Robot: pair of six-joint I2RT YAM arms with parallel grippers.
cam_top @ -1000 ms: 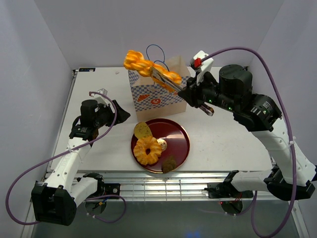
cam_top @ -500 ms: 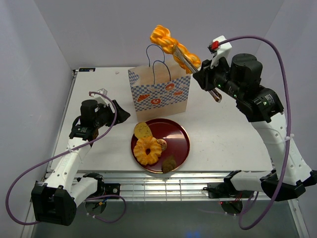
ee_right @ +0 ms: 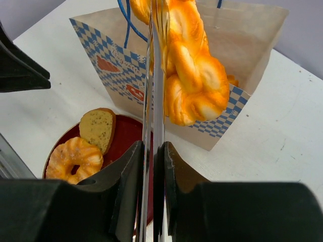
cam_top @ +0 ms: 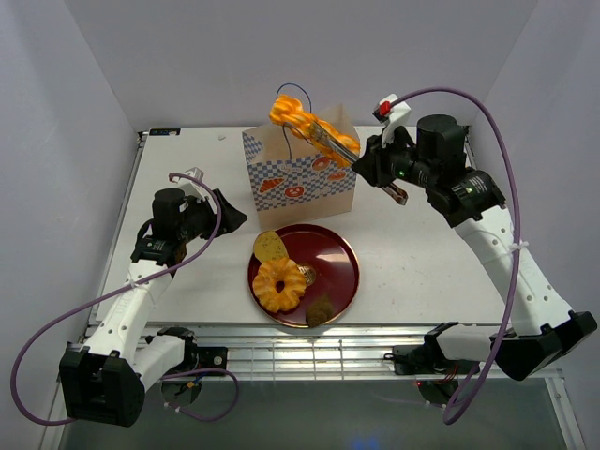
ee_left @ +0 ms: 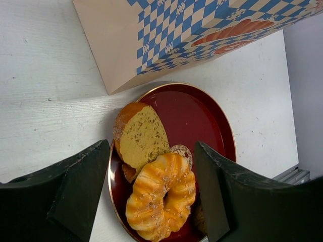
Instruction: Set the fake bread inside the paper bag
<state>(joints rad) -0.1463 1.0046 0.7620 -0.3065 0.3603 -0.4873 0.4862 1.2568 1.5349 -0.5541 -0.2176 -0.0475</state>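
Upper centre overhead, right fingers [ee_right: 123, 191] clamp thin tongs [cam_top: 330, 142] pinching a glossy, probably light, stiff, slippery braided twist [cam_top: 300, 120] near its middle over the paper bag [cam_top: 281, 178]; left fingers [ee_left: 75, 186] gape empty.

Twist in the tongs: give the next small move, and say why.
Probably move the right gripper a little back and left, further over the bag's mouth, before letting go. Its tongs grip the twist tilted over the bag's open mouth, with the high end well above the rim. Released here, it might catch the rim and tip out.
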